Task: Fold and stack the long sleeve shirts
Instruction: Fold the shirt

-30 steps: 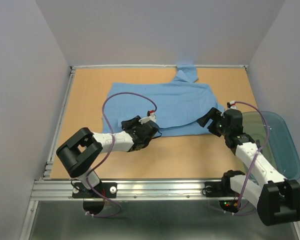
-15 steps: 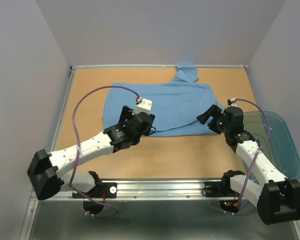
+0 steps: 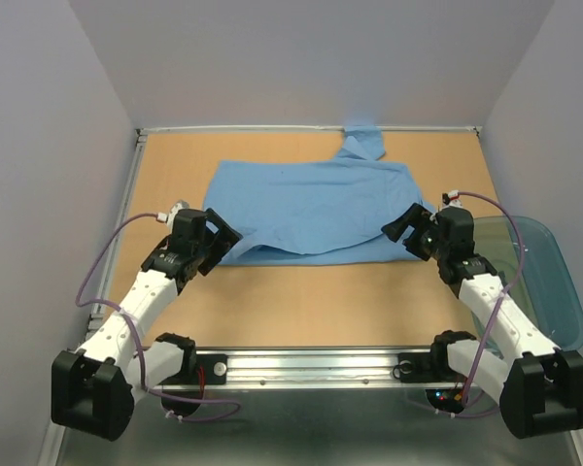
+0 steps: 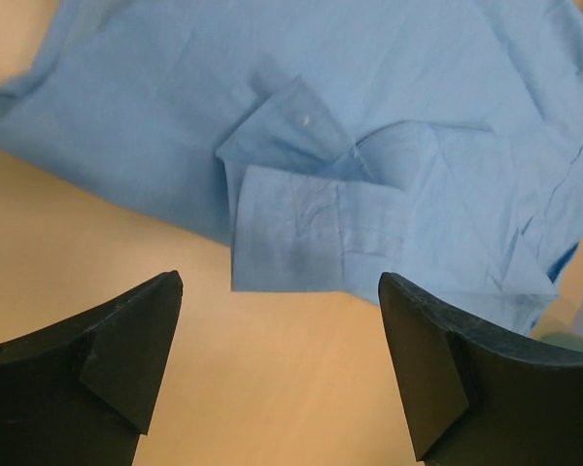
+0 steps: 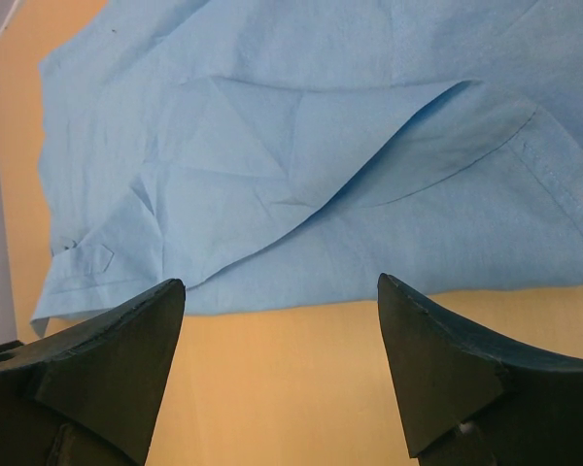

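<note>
Left pincer (image 3: 223, 243) and right pincer (image 3: 400, 233) gape empty beside the light blue woven long-sleeve shirt (image 3: 311, 199) spread over the far half of the tan wooden table (image 3: 301, 301), where a shallow pinch could drag its folded cuff (image 4: 291, 243) loose.

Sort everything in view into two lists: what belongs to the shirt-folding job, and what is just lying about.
Belongs to the job:
light blue shirt, spread on the table
left gripper, open, near its left corner
right gripper, open, near its right corner

Just lying about:
teal plastic tub, beside the table's right edge
</note>
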Motion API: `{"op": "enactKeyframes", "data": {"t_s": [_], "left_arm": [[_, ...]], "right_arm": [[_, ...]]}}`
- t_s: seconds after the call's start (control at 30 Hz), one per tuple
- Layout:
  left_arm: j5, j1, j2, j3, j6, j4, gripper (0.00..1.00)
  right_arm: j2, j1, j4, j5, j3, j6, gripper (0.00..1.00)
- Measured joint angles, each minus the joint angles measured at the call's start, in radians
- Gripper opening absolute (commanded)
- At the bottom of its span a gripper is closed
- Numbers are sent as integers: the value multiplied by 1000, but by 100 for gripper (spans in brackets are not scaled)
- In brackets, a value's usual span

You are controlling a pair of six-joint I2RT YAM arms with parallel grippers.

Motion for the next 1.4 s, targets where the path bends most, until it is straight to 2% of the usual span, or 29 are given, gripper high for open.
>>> {"op": "enactKeyframes", "data": {"t_s": [0.07, 0.2, 0.37, 0.5, 0.53, 0.6, 0.7, 0.8, 0.83, 0.9, 0.93, 1.1, 1.27, 1.4], "left_arm": [[90, 47, 20, -45, -53, 15, 94], [185, 97, 92, -65, -111, 59, 92], [220, 100, 141, -65, -154, 128, 88], [237, 100, 180, -67, -179, 177, 81], [240, 100, 191, -70, -182, 189, 76], [244, 100, 218, -77, -190, 207, 73], [244, 100, 239, -82, -197, 212, 62], [242, 100, 241, -82, -196, 218, 42], [239, 100, 241, -82, -194, 221, 32], [231, 100, 242, -82, -187, 222, 24], [226, 100, 245, -82, -179, 223, 19], [187, 100, 286, -62, -89, 215, 17], [132, 92, 388, 138, 108, 196, 17], [88, 65, 398, 280, 278, 223, 17]], "right_arm": [[-9, 0, -1, -1, 0, 3, 85], [-23, 0, -1, -2, 0, 5, 85], [-22, 0, -2, -5, 0, 5, 85], [-20, 0, -2, -5, 0, 5, 85], [-20, 0, -2, -5, 0, 5, 85], [-19, 0, -2, -5, 0, 5, 85], [-19, 0, -2, -5, 0, 5, 85], [-19, 0, -2, -5, 0, 5, 85], [-19, 0, -2, -5, 0, 5, 85], [-16, 0, -2, -5, 0, 5, 85], [-14, 0, -2, -5, 0, 5, 85], [-8, 0, -3, -5, 0, 4, 85], [-8, 0, -5, -5, 0, 3, 85], [-8, 0, -5, -4, 0, 3, 85]]}}
